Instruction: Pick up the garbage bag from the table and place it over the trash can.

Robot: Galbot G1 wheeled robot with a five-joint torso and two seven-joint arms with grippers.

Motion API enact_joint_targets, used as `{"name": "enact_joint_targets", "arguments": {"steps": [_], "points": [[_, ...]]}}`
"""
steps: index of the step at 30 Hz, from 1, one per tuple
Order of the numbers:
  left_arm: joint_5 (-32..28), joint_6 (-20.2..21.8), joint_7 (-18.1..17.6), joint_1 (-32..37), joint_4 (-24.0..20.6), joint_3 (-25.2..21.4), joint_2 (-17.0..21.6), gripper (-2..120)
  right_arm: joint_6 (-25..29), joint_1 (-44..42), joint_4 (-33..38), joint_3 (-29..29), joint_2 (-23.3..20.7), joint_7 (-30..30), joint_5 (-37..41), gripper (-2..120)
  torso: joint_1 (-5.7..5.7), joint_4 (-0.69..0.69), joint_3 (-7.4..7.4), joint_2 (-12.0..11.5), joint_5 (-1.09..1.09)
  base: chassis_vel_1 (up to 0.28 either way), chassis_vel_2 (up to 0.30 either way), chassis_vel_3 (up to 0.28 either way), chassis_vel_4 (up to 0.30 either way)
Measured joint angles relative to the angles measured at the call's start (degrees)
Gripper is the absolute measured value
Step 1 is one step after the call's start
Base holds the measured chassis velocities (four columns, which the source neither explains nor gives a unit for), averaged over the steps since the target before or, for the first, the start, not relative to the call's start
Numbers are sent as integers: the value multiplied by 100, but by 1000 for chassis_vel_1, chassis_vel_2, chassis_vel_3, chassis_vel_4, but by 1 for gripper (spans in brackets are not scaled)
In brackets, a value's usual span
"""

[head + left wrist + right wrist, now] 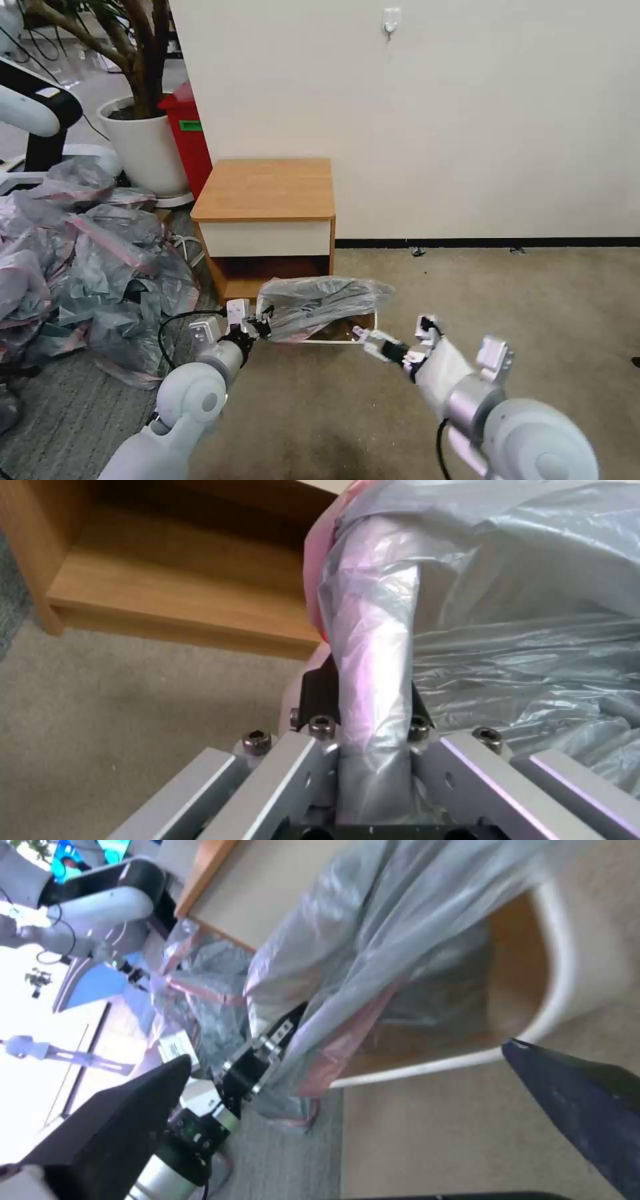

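Head view: left tool (265, 325) clamps garbage bag (320, 303) over trash can (347, 339); right tool (363, 335) open, just beside.

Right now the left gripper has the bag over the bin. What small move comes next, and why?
Probably ease the open right gripper forward to pinch the garbage bag at its near edge. The left gripper is shut on one end, and the bag's open mouth is hooked over the trash can's left and far rim, the near right part still uncovered.
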Motion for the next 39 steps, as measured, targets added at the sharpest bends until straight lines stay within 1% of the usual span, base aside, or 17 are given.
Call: {"name": "enact_joint_targets", "arguments": {"steps": [3, 4, 7, 15, 20, 21, 25, 30, 39], "points": [[-243, 39, -117, 57, -173, -11, 9, 3, 29, 191, -333, -229, 148, -145, -207, 104, 0, 0, 0, 0, 1, 0, 0, 0, 0], [-243, 39, -117, 57, -173, -11, 9, 3, 29, 191, -333, -229, 148, -145, -207, 104, 0, 0, 0, 0, 1, 0, 0, 0, 0], [-363, 95, -196, 65, -275, -12, 35, 3, 107, 316, -537, -343, 183, -389, -429, 100, 0, 0, 0, 0, 0, 0, 0, 0, 0], [-410, 108, -206, 67, -307, -15, 138, 3, 186, 429, -782, -522, 51, -643, -766, 100, 0, 0, 0, 0, 1, 0, 0, 0, 0], [-427, 109, -203, 47, -301, -11, 153, 3, 247, 487, -771, -593, -47, -717, -1020, 100, 0, 1, 0, 0, 2, 0, 0, 0, 0], [-436, 113, -193, 52, -290, 13, 148, 3, 251, 487, -732, -610, -84, -729, -1073, 100, 0, -2, 0, 0, 1, 0, 0, 0, 0], [-414, 113, -190, 49, -208, 25, 111, 3, 253, 468, -598, -612, -228, -755, -1174, 100, 0, -1, 0, 0, 0, 0, 0, 0, 0], [-403, 113, -189, 41, -202, 42, 82, 3, 256, 493, -638, -628, -299, -828, -1301, 100, 0, -1, 0, 0, 1, 0, 0, 0, 0], [-319, 116, -193, 72, -218, 134, 33, 3, 250, 702, -741, -979, -498, -1030, -1786, 100, 0, -1, 0, 0, 0, 0, 0, 0, 0]]}}
